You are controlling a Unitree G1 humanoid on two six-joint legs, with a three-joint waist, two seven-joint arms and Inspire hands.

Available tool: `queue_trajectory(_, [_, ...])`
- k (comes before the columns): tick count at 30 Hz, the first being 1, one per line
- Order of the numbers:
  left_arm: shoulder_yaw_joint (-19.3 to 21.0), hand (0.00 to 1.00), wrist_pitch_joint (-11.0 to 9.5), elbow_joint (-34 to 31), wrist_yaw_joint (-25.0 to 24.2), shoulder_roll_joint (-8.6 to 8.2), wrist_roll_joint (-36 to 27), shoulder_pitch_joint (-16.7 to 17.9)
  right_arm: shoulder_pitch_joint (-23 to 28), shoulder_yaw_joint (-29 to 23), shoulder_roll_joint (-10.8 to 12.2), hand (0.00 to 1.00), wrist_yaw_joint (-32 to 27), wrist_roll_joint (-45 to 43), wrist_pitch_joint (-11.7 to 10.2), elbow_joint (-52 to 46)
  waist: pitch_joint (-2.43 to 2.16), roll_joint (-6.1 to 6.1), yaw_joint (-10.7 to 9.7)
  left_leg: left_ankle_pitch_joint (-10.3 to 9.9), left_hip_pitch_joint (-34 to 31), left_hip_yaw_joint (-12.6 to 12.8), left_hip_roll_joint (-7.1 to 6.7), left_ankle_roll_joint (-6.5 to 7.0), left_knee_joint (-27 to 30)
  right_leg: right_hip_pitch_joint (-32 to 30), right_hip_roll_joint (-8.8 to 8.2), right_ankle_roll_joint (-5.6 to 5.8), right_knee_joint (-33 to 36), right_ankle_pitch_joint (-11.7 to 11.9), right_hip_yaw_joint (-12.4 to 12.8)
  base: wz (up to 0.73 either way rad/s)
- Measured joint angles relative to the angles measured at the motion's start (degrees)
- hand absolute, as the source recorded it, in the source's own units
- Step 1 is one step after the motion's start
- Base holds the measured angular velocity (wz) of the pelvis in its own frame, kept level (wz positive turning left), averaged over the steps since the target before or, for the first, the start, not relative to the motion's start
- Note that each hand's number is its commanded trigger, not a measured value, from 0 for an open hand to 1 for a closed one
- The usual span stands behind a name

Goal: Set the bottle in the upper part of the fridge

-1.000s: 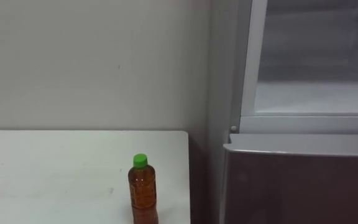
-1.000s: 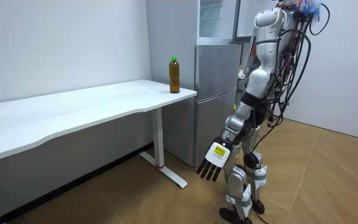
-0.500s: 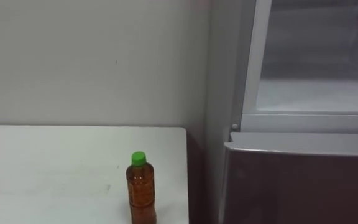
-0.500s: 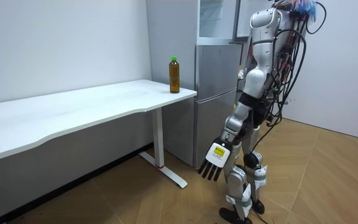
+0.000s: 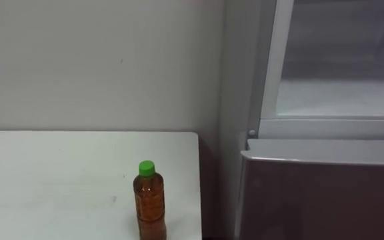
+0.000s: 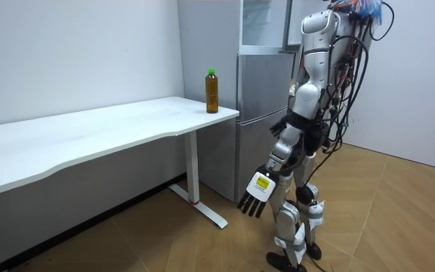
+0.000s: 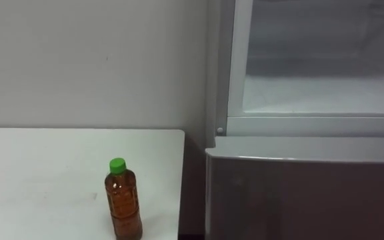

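Observation:
An amber bottle with a green cap stands upright near the right end of the white table, close to its front edge. In the room view the bottle stands at the table corner beside the fridge. The upper fridge compartment is open, with a white shelf inside. I stand facing the fridge, the table to my left. My left hand hangs low at knee height with straight fingers and holds nothing, well away from the bottle.
The fridge's lower door is shut, its grey front right of the table. A narrow gap separates the table edge from the fridge side. A plain wall rises behind the table. Wooden floor lies open around me.
My upper body has leaned a little toward the table and the eye view has shifted slightly with it. The left hand hangs about as before. The bottle has not moved.

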Motion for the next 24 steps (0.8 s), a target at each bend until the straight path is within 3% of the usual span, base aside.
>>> queue_trajectory(5, [0.1,0.00,0.0,-0.1,-1.1,0.81,1.5,0.1,1.6,0.0,-0.3,0.00,0.1,0.2,0.2,-15.5,0.04,0.10,0.0,0.0,-0.5,0.0,-0.01,0.06,0.1,-0.8,-0.02,0.02,0.4,0.1,0.3,-0.01])
queue_trajectory(9, [-0.1,0.00,0.0,-0.2,-1.7,0.72,4.5,0.0,2.3,0.1,-0.4,0.00,1.2,-0.8,1.3,-19.4,0.01,0.07,0.0,0.0,-2.1,0.0,0.01,0.16,0.8,-2.4,-0.20,0.01,1.4,0.1,0.2,-0.01])
queue_trajectory(11, [-0.2,0.00,0.0,-0.4,-2.2,0.95,6.0,0.1,3.1,0.6,-0.7,0.00,1.8,-1.1,2.7,-23.4,0.33,0.19,0.1,0.1,-2.4,0.1,0.02,0.23,1.0,-3.0,-0.31,0.01,2.0,0.1,0.1,-0.02])
queue_trajectory(18, [-0.1,0.00,0.4,-0.1,-3.5,1.38,10.7,0.7,3.1,0.6,-2.0,0.00,5.7,-2.9,5.1,-27.3,0.27,0.07,0.4,0.2,-2.3,0.5,0.06,0.34,1.1,-3.0,-0.34,-0.10,2.1,0.1,0.2,-0.03])
queue_trajectory(22, [-0.3,0.00,0.8,-0.4,-3.6,2.24,12.7,0.9,3.1,2.0,-4.5,0.00,6.7,-3.2,8.4,-32.0,0.32,-0.65,1.8,0.5,-2.6,1.1,0.37,0.21,1.0,-3.6,-0.26,-0.48,2.4,0.4,0.3,-0.08])
queue_trajectory(24, [-1.3,0.00,0.9,-0.5,-3.6,3.22,13.7,0.3,3.1,3.3,-6.4,0.00,7.9,-3.2,8.4,-34.5,0.51,-1.33,2.3,0.8,-2.8,1.1,0.48,0.10,1.0,-3.9,-0.24,-0.64,2.4,0.5,0.3,-0.04])
